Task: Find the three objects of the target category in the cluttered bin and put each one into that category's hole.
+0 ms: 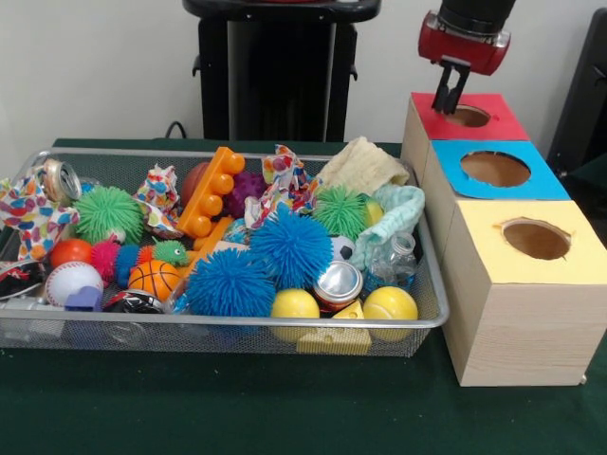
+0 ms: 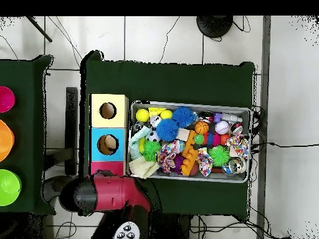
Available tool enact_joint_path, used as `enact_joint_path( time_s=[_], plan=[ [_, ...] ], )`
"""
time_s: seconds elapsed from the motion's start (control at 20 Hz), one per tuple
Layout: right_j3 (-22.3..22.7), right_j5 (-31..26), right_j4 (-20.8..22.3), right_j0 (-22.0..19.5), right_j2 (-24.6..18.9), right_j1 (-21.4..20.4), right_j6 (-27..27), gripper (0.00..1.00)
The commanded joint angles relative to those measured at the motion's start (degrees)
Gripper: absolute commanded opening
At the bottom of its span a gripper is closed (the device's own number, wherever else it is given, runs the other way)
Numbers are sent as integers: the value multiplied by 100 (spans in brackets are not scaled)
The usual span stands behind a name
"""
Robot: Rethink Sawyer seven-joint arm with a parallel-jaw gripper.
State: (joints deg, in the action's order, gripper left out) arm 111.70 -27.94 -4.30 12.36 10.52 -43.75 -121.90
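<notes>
A red-and-black arm's gripper (image 1: 450, 98), fingers close together, hangs over the round hole of the red-topped wooden box (image 1: 493, 119) at two o'clock. Blue-topped (image 1: 541, 182) and yellow-topped (image 1: 493, 251) boxes follow toward four o'clock. The toy-filled silver wire-mesh bin (image 1: 237, 324) lies at nine o'clock.

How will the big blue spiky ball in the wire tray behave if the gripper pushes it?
The blue spiky ball looks soft, so its spikes would probably bend. Being round, it may roll, though crowded neighbours like the silver can should stop it soon.

Open air above the packed cluttered bin (image 1: 237, 156) (toys rim to rim), three boxes (image 1: 517, 284) just beside.
</notes>
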Motion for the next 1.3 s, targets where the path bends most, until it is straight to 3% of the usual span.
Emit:
enact_joint_path(
  time_s=[0.05,0.2,0.25,0.4,0.55,0.75,1.0,1.3],
  plan=[
    [-493,-541,395,-1133,-433,-425,573,100],
    [-600,-484,562,-1537,-692,-501,1097,100],
    [-796,-722,678,-1573,-599,-491,1120,100],
    [-1131,-1009,830,-2231,-1024,-446,1655,100],
    [-1584,-1146,1137,-2770,-1434,-251,2169,100],
    [-2000,-824,1590,-3478,-2085,178,2569,100],
    [-2228,-702,1936,-3981,-2640,421,2662,100],
    [-2307,-899,2120,-4120,-2834,370,2484,100]
  ],
)
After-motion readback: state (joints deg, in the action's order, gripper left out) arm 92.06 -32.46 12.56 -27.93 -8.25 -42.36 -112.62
